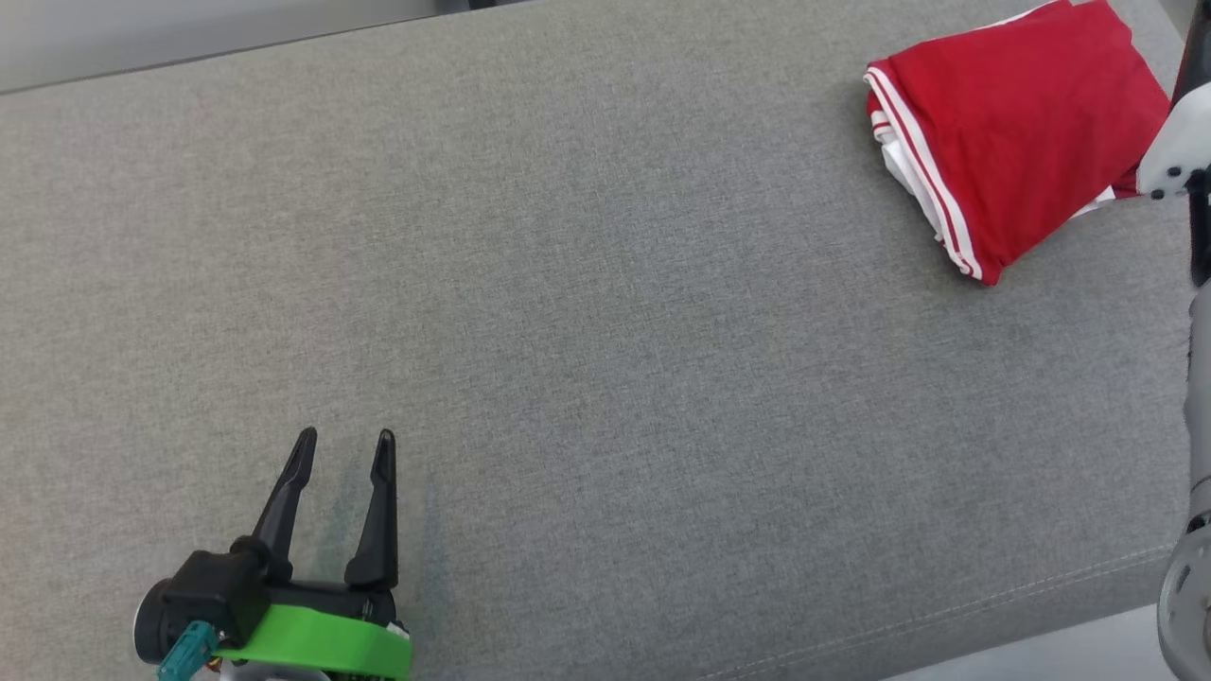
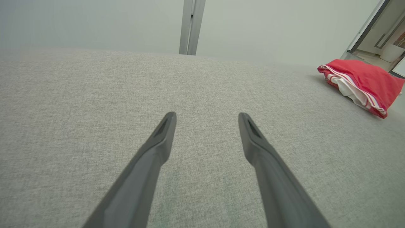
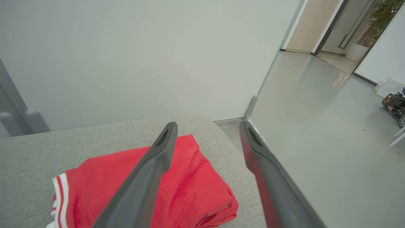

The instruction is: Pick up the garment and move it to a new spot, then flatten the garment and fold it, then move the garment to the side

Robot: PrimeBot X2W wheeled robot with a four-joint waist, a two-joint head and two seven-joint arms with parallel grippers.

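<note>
Beneath the right claw (image 3: 208, 125), under its left finger, the folded red garment (image 3: 196, 190) with a white-striped hem lies by the rounded corner of the grey fabric desk (image 3: 31, 158). The claw's fingers stand spread with nothing between them, and its right finger hangs over the floor (image 3: 316, 142) past the desk edge. A pale wall (image 3: 126, 63) rises ahead. The left claw (image 1: 345, 437) gapes empty too, with the garment well off to its right and bare fabric between.
</note>
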